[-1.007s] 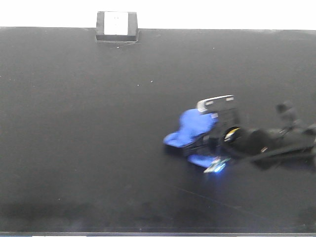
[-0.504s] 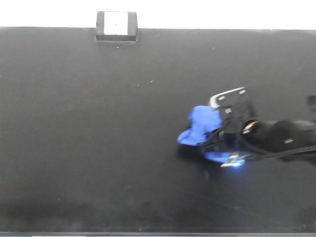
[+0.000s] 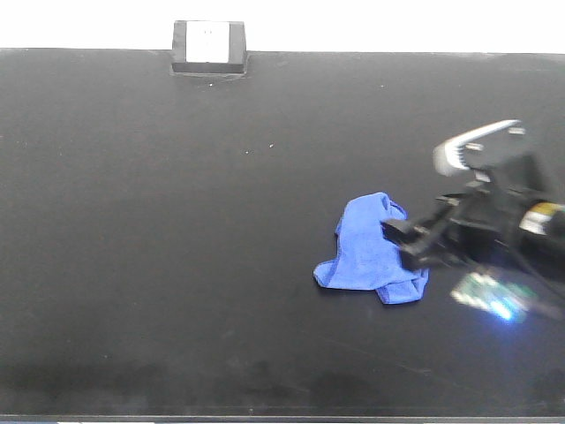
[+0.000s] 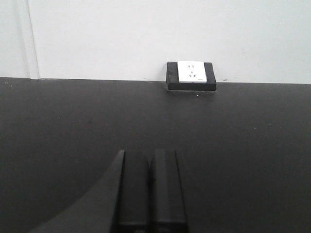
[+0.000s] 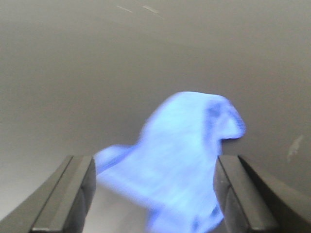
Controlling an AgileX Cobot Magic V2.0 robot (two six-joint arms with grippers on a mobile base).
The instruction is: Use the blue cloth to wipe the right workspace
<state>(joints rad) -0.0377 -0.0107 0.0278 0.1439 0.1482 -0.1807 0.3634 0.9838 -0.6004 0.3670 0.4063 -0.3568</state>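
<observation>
1. The blue cloth (image 3: 371, 254) lay crumpled on the right workspace (image 3: 177, 221), right of centre, its long axis running from near-left up to far-right.
2. Your right gripper (image 3: 408, 243) sat just beside the cloth's right edge, jaws spread wide and empty; in the wrist view the cloth (image 5: 180, 165) filled the gap between the fingers (image 5: 73, 194).
3. Your left gripper (image 4: 148, 189) was pressed closed, well apart from the cloth. The right arm looked far nearer.
</observation>
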